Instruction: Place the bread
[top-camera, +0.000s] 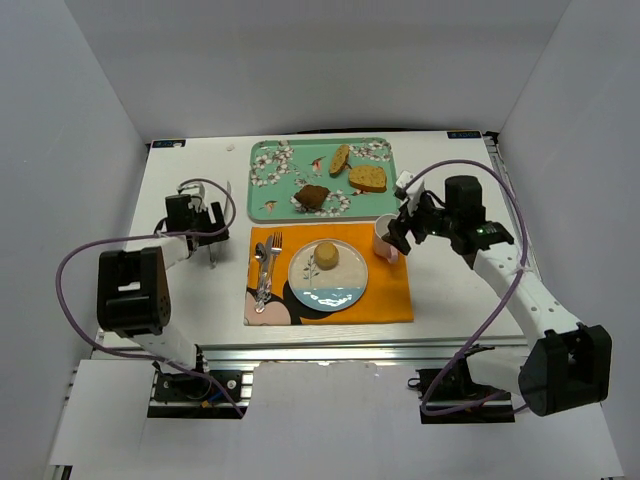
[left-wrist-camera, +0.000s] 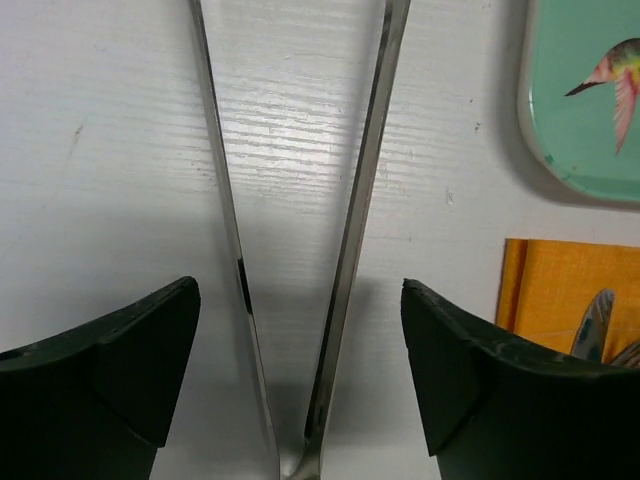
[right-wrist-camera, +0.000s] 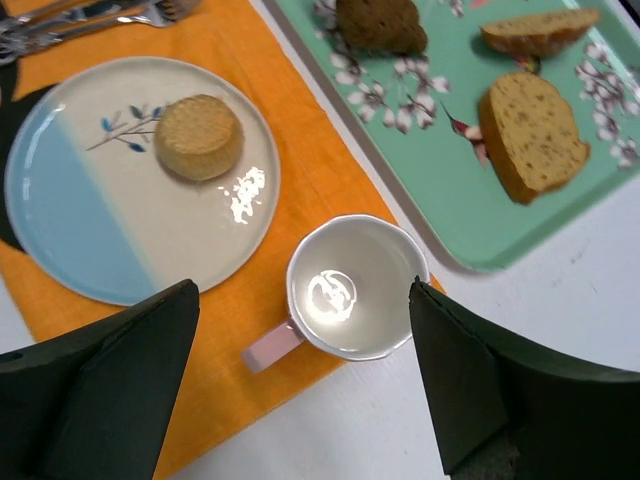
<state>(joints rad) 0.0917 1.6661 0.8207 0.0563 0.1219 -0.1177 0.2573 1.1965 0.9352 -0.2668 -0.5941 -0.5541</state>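
Orange placemat (top-camera: 390, 295) holds the plate (right-wrist-camera: 90, 210), and the bread (right-wrist-camera: 198, 136) sits on the plate's cream half, touching nothing else; looks placed to me. Both sets of jaws stand wide apart and empty; the right gripper (right-wrist-camera: 303, 292) hangs over the white cup (right-wrist-camera: 355, 250) beside the plate, the left gripper (left-wrist-camera: 298, 300) straddles metal tongs (left-wrist-camera: 355, 230) lying well off to the left. The bread's probably light and a bit squashy, though the crust is hard to judge from here; I'd pinch gently across its sides.
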